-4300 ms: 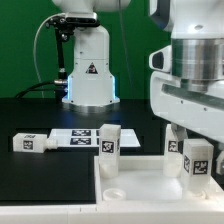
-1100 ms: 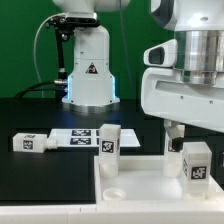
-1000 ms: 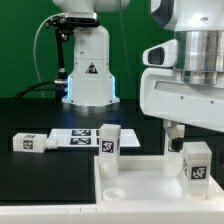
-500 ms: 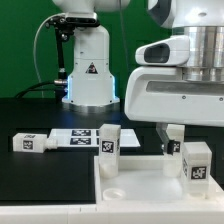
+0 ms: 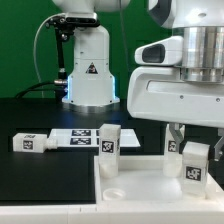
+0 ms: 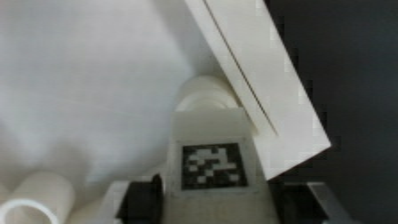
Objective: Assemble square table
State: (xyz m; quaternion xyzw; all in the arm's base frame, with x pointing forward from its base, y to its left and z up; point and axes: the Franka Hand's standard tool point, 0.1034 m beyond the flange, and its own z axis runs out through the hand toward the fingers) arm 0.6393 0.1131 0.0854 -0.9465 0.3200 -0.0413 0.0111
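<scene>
The white square table top (image 5: pixel 140 182) lies at the front, with round sockets (image 5: pixel 112 190) on its near left side. A white leg (image 5: pixel 196 162) with a black-and-white tag stands on the top by its corner at the exterior view's right. My gripper (image 5: pixel 190 140) hangs over it, one finger (image 5: pixel 175 137) beside the leg's upper end. In the wrist view the leg (image 6: pixel 222 130) sits between both fingers (image 6: pixel 139 200), which press its sides, so my gripper (image 6: pixel 222 203) is shut on it. The table top (image 6: pixel 89 90) fills most of that view.
A second leg (image 5: pixel 108 140) stands upright on the top, at its back left. A third leg (image 5: pixel 28 143) lies on the black table at the exterior view's left. The marker board (image 5: pixel 72 137) lies between them. The white robot base (image 5: pixel 88 75) stands at the back.
My hand has risen and turned about its axis over the last seconds. The leg stays on the top's right corner, shifted very slightly and clearly turned.
</scene>
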